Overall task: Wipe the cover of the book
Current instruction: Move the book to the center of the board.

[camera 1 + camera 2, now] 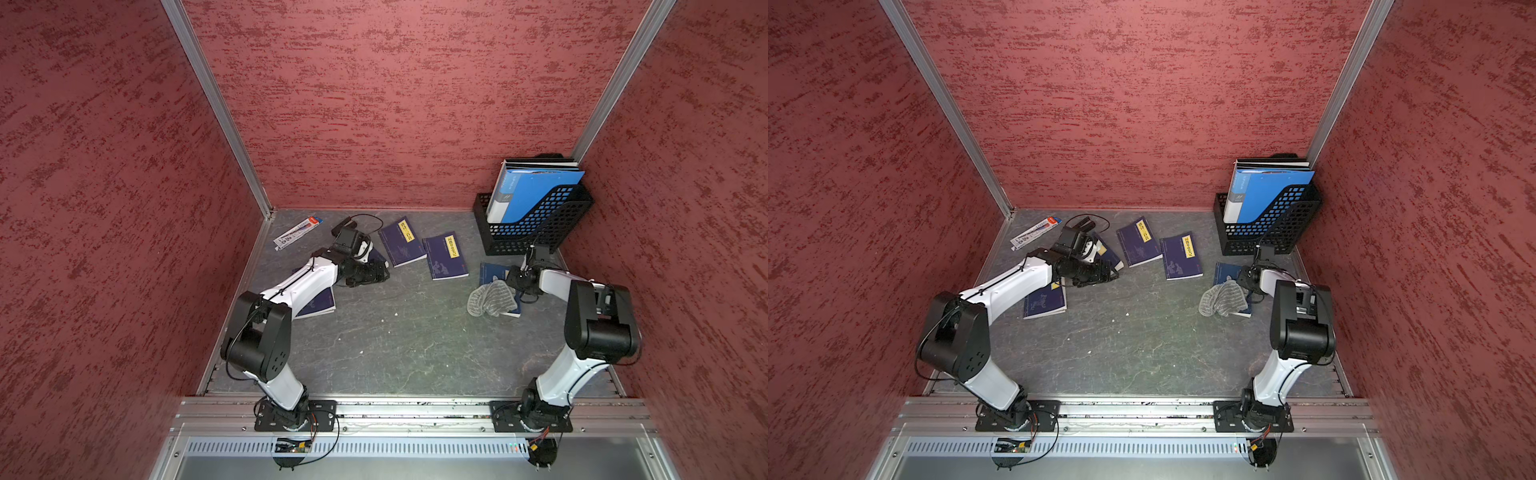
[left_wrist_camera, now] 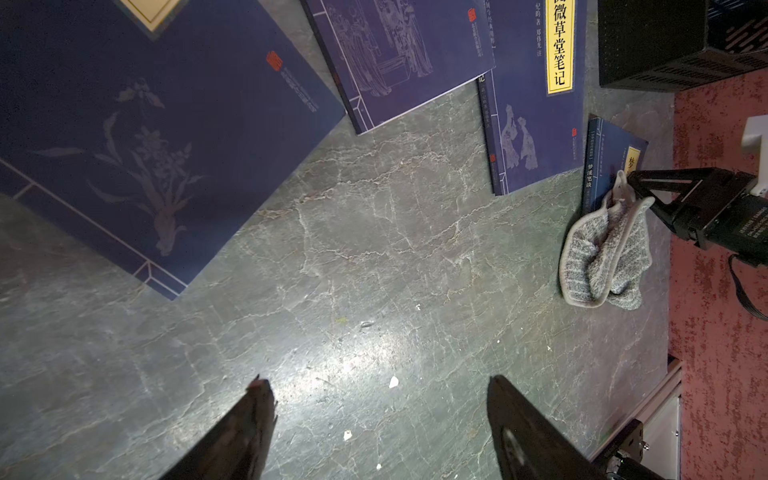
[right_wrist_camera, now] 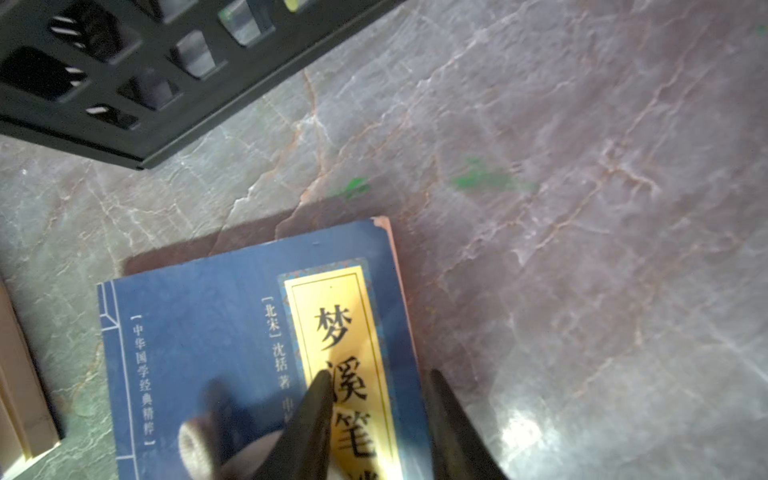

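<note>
A blue book (image 1: 491,272) (image 3: 199,332) with a yellow title label lies flat at the right of the table. A crumpled grey cloth (image 1: 492,299) (image 2: 602,253) covers its near half. My right gripper (image 3: 380,374) hangs low over the book's far part, at the cloth's far edge. Its jaws stand narrowly apart, with the yellow label showing between them. A fold of the cloth (image 3: 195,449) lies against one finger, and whether it is pinched does not show. My left gripper (image 2: 374,378) (image 1: 384,274) hovers open and empty over bare table, left of centre.
A black mesh file holder (image 1: 536,224) with blue folders stands at the back right, close behind the right gripper. Other navy books (image 1: 401,241) (image 1: 444,255) (image 1: 318,305) lie around the left arm. A pen pack (image 1: 297,232) lies at the back left. Red walls enclose three sides.
</note>
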`<state>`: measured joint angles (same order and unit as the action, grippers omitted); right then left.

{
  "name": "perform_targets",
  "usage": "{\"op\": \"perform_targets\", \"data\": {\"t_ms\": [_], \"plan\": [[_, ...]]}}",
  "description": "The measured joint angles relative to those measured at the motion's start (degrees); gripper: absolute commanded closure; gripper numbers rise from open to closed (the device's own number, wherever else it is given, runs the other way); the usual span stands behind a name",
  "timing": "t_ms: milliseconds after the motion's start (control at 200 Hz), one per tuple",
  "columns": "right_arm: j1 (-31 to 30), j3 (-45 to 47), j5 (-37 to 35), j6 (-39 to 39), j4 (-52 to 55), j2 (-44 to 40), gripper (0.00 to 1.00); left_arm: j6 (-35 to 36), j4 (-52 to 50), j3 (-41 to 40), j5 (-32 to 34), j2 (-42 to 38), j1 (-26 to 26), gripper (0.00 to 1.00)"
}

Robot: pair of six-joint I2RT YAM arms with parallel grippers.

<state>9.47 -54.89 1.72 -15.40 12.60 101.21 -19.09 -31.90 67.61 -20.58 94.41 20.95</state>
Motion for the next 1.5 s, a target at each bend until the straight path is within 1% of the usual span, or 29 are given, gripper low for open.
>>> {"op": "perform_targets", "data": {"t_ms": [60,155,341,421,511,651,731,817,987,1142,1272,1448,1498], "plan": [[-0.46,0.24,-0.28,-0.02,-0.02,-0.2,0.69,0.31,0.04,0.13,-0.2,0.02,-0.11,0.19],[-1.95,0.94,-0.72,-0.2,0.02,-0.76,0.69,0.76,0.07,0.39,-0.46,0.02,-0.46,0.19],[-6.67,3.69,-2.36,-1.18,-0.28,-2.99,0.69,1.62,0.28,0.66,-1.51,0.02,-1.95,0.18],[-8.63,5.14,-3.41,-1.86,-0.28,-4.17,0.67,1.88,0.28,0.66,-1.92,0.07,-2.56,0.18],[-10.14,6.32,-4.22,-2.82,-0.22,-5.4,0.64,2.03,0.26,1.14,-2.23,0.35,-2.86,0.18],[-10.73,6.58,-5.33,-3.5,2.19,-6.51,0.49,2.45,0.74,2.89,-3.23,2.05,-2.12,0.18],[-10.71,5.68,-5.81,-3.52,4.15,-6.6,0.42,2.43,2.05,3.56,-4.81,3.76,-0.35,0.18],[-10.47,3.54,-6.08,-3.34,6.6,-6.4,0.38,1.92,3.54,4.98,-6.73,6.47,2.34,0.19],[-9.33,-4.2,-6.16,-2.19,7.37,-2.45,0.37,0.44,6.29,11.58,-9.2,16.09,10.64,0.2],[-6.82,-7.28,-4.76,-1.03,6.38,1.49,0.37,-1.86,7.63,18.45,-10.54,24.7,17.25,0.21],[-5.35,-7.63,-3.1,-0.22,5.75,4.72,0.38,-3.61,7.87,23.67,-11.15,30.01,19.23,0.22],[-5.09,-7.85,-1.62,0.74,4.46,5.11,0.4,-4.26,6.95,29.81,-11.41,34.8,19.98,0.24],[-5.09,-7.74,-1.27,0.9,4.22,5.11,0.42,-4.28,6.82,30.99,-11.61,35.6,20.22,0.26]]}}
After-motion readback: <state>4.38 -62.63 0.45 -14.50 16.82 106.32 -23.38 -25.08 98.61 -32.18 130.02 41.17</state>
